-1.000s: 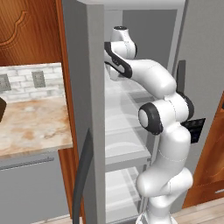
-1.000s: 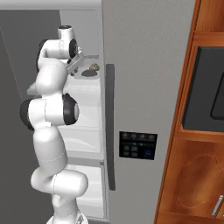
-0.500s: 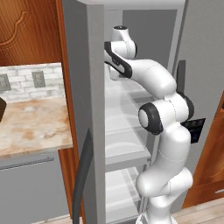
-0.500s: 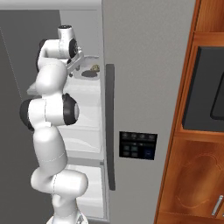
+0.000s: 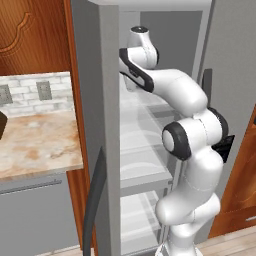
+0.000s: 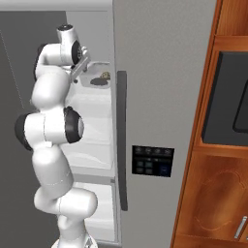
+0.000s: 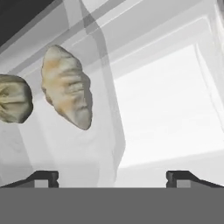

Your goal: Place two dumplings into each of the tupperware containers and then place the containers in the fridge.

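A: Progress?
B: Light grey shallow container (image 7: 109,131) sits on the steel fridge's upper shelf (image 6: 99,99), two tan lumpy dumplings (image 7: 66,87) inside.
A: Gripper (image 7: 112,177)?
B: Fingers spread, empty. Other container unaccounted for.

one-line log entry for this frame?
phase: fridge placement | end effector: open, empty | dumplings: two visible in container on upper shelf

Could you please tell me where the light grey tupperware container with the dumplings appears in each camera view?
Left base view: I cannot pick it out; the arm and fridge door edge cover that shelf.
Right base view: light grey tupperware container on the upper fridge shelf, beside the gripper.
Hand view: its pale floor holds two dumplings at left.
Shared landmark: the pale translucent shelf.
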Robot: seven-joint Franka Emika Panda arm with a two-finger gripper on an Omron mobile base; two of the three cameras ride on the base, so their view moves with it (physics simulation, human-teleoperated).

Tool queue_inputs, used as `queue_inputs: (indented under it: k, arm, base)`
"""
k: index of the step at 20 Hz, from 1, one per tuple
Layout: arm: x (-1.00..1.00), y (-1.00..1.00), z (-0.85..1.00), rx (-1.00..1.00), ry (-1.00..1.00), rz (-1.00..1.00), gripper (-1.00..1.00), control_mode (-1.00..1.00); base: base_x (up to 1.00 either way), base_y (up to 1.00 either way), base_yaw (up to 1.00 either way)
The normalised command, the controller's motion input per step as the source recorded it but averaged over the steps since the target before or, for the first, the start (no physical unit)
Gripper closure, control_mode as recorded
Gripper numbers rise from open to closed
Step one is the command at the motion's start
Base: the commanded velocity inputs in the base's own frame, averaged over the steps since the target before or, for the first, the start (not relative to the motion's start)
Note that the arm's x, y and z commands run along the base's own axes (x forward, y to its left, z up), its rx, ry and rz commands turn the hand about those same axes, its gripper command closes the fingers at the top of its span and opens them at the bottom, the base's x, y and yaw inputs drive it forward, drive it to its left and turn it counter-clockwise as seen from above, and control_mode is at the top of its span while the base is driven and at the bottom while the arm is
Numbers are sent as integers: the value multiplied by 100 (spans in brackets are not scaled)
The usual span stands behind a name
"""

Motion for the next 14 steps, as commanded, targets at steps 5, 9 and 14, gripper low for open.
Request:
queue_inputs:
  k: [5, 9, 14]
  arm:
    - [-57, -3, 6, 0, -28, 0, -100, -100]
    - [-95, -16, 18, 0, -17, 0, -100, -100]
    - [-100, -39, 31, 4, -3, -8, -100, -100]
  base:
    - [0, 0, 0]
    - [0, 0, 0]
    - [0, 0, 0]
